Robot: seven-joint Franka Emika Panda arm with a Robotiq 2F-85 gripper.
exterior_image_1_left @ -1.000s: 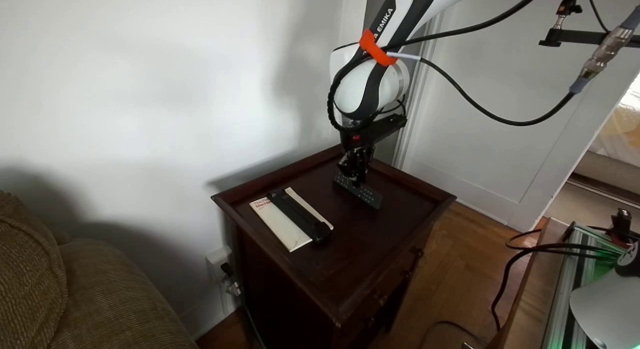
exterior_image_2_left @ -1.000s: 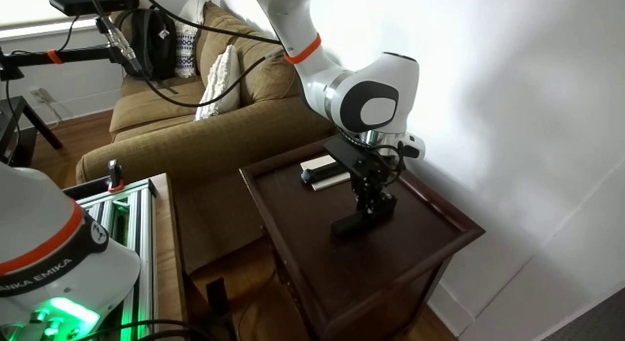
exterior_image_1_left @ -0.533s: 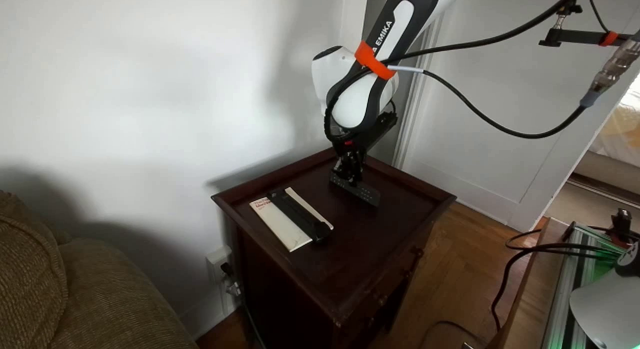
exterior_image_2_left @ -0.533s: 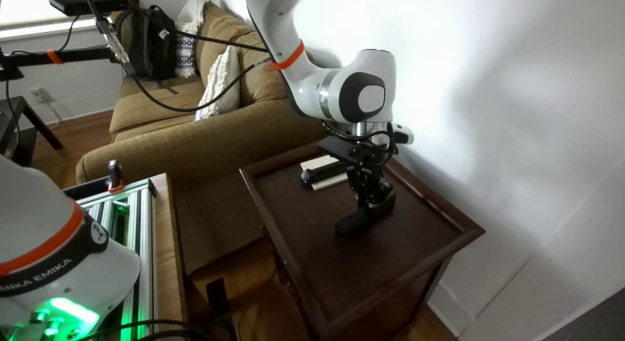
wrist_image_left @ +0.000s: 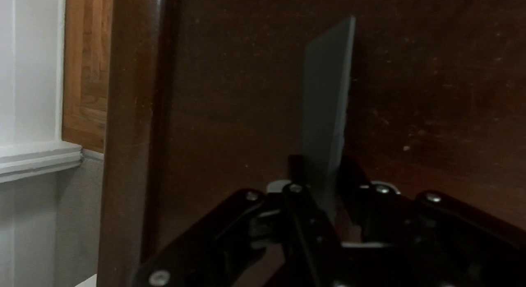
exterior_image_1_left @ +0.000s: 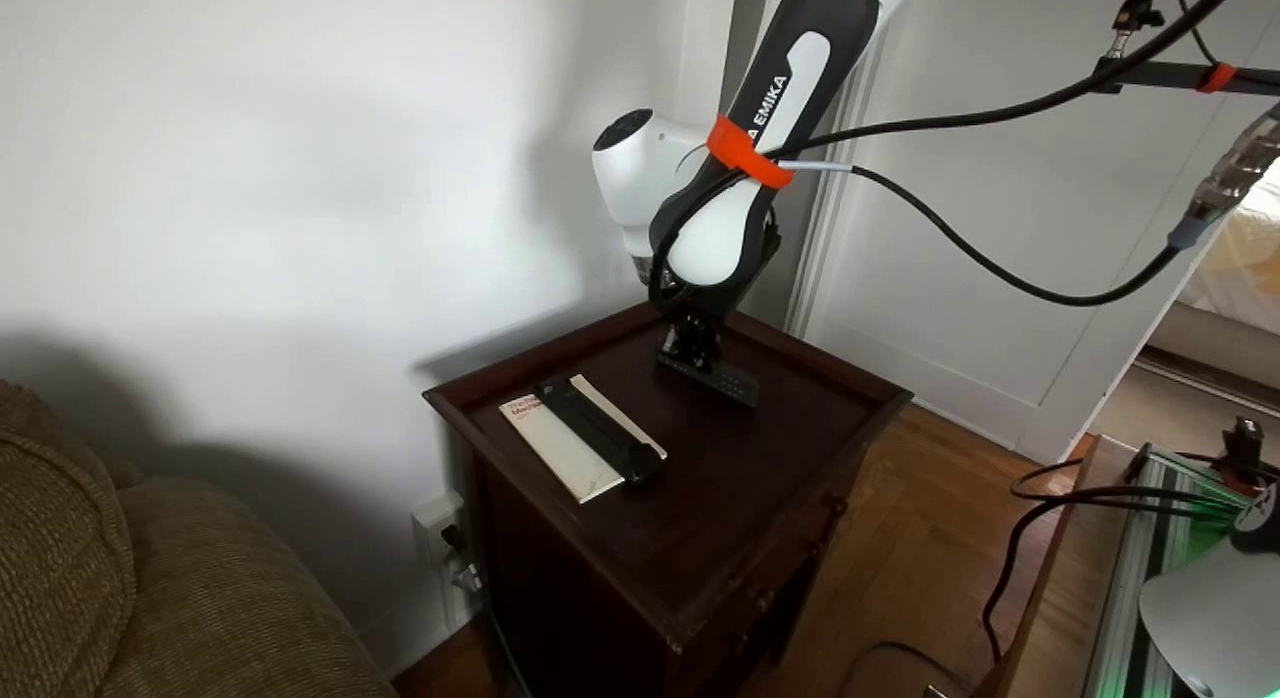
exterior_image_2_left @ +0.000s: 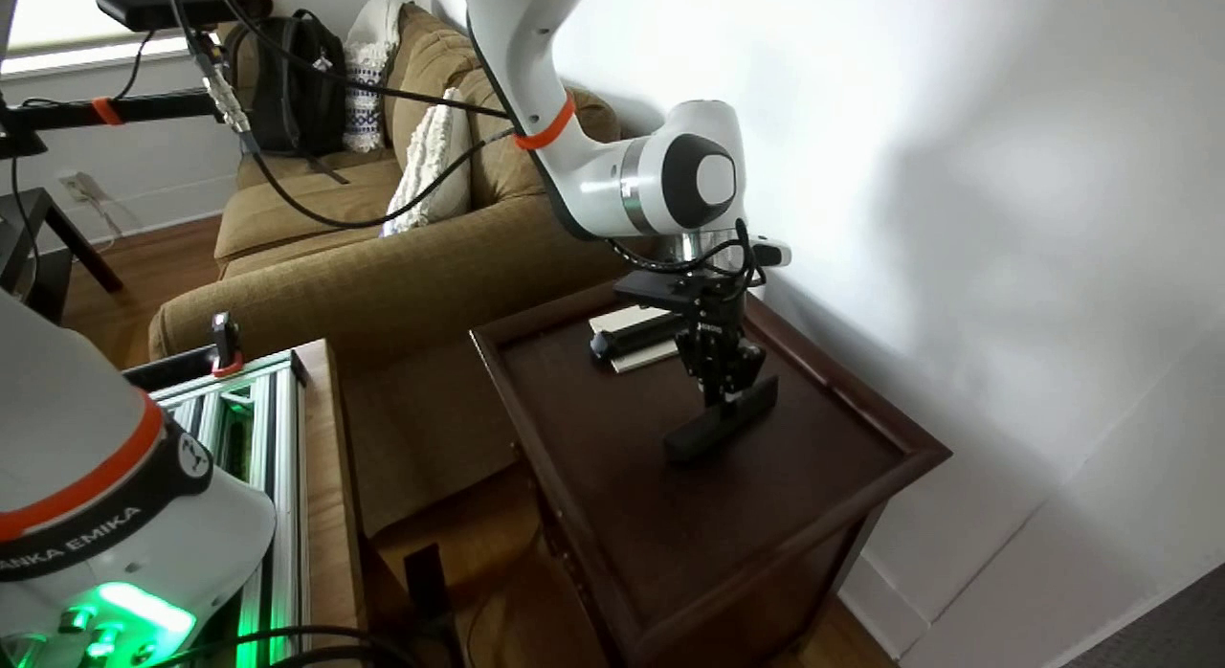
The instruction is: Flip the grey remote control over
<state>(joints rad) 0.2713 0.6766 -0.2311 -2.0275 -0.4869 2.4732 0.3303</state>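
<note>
The grey remote control is dark grey and oblong. It stands tilted on its long edge at the dresser top, with rows of buttons facing an exterior view. It also shows as a dark bar in an exterior view. In the wrist view the remote runs up between the fingers, its plain grey side and paler narrow edge showing. My gripper is shut on it near its wall-side end; the fingertips also show in an exterior view and in the wrist view. Whether its lower edge touches the wood I cannot tell.
A cream booklet with red print lies on the dark wood dresser, a long black object on top of it. The dresser has a raised rim. A white wall stands behind, a brown sofa beside.
The arm and wrist have leaned over toward the sofa side. The remote stays between the fingers, has shifted slightly and turned, so its button face looks narrower and darker.
</note>
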